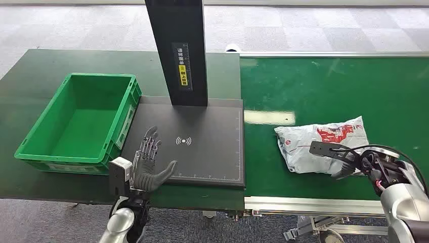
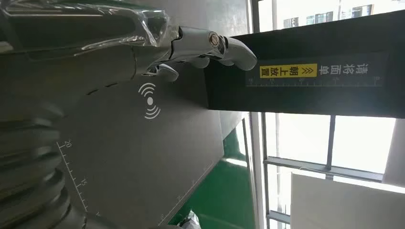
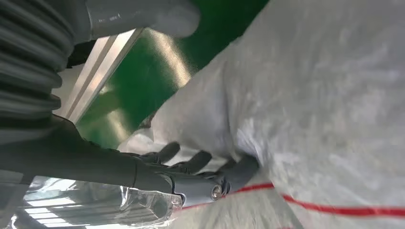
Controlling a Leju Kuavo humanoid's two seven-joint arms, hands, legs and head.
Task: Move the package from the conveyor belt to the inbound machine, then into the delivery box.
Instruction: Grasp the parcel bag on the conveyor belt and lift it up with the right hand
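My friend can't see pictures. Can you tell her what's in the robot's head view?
A white package with red print lies on the green conveyor belt, and the robot's right hand is touching its near edge. On the left, the left hand hovers open over the near corner of the black inbound machine, beside an empty green delivery box.

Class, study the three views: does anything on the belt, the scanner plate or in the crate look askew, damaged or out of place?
Little stands out. The crumpled white plastic package with red print lies skewed on the green conveyor belt, with the right hand at its near edge. The green plastic crate holds nothing, and the left hand hangs open over the black scanner plate.
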